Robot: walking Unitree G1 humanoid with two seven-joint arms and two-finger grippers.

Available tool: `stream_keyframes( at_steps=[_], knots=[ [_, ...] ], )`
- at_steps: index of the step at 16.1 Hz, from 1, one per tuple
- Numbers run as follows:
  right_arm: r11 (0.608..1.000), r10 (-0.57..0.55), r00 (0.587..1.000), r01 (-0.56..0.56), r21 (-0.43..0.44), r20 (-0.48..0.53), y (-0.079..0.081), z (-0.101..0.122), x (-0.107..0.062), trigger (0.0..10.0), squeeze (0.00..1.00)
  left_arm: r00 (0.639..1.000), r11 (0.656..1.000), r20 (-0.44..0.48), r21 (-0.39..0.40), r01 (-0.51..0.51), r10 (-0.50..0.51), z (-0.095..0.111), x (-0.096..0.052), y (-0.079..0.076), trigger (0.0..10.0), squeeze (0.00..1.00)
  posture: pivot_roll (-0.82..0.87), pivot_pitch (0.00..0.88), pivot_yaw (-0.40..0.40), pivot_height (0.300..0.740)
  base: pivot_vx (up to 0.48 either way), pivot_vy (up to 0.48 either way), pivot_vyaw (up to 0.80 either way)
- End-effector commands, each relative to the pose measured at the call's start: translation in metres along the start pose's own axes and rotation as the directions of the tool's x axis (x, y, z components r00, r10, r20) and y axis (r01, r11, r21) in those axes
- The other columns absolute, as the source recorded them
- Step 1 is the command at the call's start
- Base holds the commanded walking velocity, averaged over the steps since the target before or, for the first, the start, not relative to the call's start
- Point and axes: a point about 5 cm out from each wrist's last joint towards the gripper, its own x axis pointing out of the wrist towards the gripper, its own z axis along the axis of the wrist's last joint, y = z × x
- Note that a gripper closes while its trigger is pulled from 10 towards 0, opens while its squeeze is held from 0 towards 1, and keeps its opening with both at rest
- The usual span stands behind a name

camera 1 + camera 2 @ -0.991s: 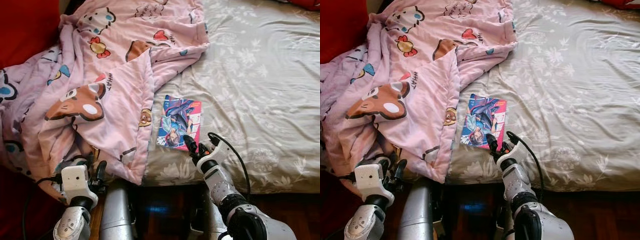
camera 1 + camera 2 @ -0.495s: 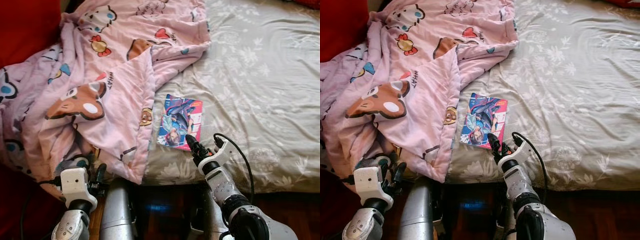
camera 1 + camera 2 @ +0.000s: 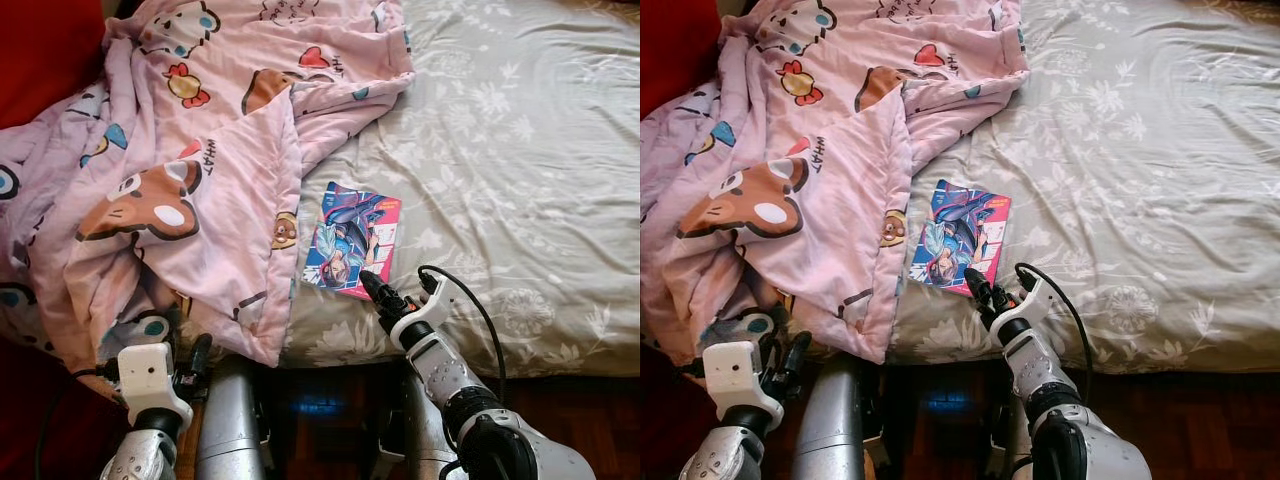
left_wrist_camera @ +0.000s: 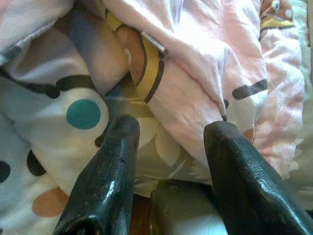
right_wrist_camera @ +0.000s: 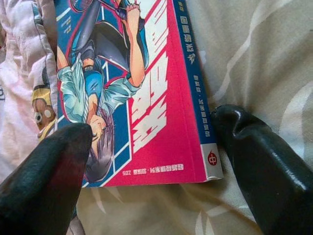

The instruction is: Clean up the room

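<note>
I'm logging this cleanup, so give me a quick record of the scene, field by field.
surface: bed, grey floral sheet
book: comic, flat near the bed's front edge
blanket: pink cartoon blanket, bunched left of the comic
right gripper: open, fingers either side of the comic's near end
left gripper: open, at the blanket's lower edge
</note>
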Motion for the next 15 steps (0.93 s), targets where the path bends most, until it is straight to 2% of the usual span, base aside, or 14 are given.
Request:
stream_keyframes(
  at_steps=[1,6,9,11,15],
  knots=[
    [0.988,-0.11,0.984,0.123,0.089,-0.138,-0.023,-0.037,-0.017,10.0,0.0,0.999,1.0,-0.035,-0.001,-0.014,0.014,-0.005,-0.007,0.002,10.0,0.0,0.2,0.447,-0.029,0.589,0.0,0.0,0.0],
    [0.984,0.029,0.993,-0.008,0.18,-0.112,-0.009,-0.034,-0.011,10.0,0.0,0.999,1.0,-0.048,0.001,-0.013,0.014,-0.004,-0.015,0.001,10.0,0.0,0.21,0.464,-0.025,0.589,0.0,0.0,0.0],
    [0.981,0.062,0.991,-0.038,0.192,-0.122,-0.003,-0.037,-0.008,10.0,0.0,0.998,1.0,-0.066,0.007,-0.018,0.019,-0.005,-0.021,0.003,10.0,0.0,0.22,0.481,-0.024,0.589,0.0,0.0,0.0],
    [0.982,0.062,0.992,-0.04,0.186,-0.112,0.0,-0.035,-0.006,0.0,0.0,0.997,1.0,-0.07,0.008,-0.02,0.02,-0.006,-0.022,0.003,10.0,0.0,0.21,0.481,-0.024,0.589,0.0,0.0,0.0],
    [0.984,0.065,0.992,-0.044,0.175,-0.112,-0.001,-0.032,-0.006,0.0,0.0,0.997,1.0,-0.074,0.011,-0.015,0.016,-0.006,-0.02,0.001,10.0,0.0,0.21,0.473,-0.027,0.589,0.0,0.0,0.0]
  ],
)
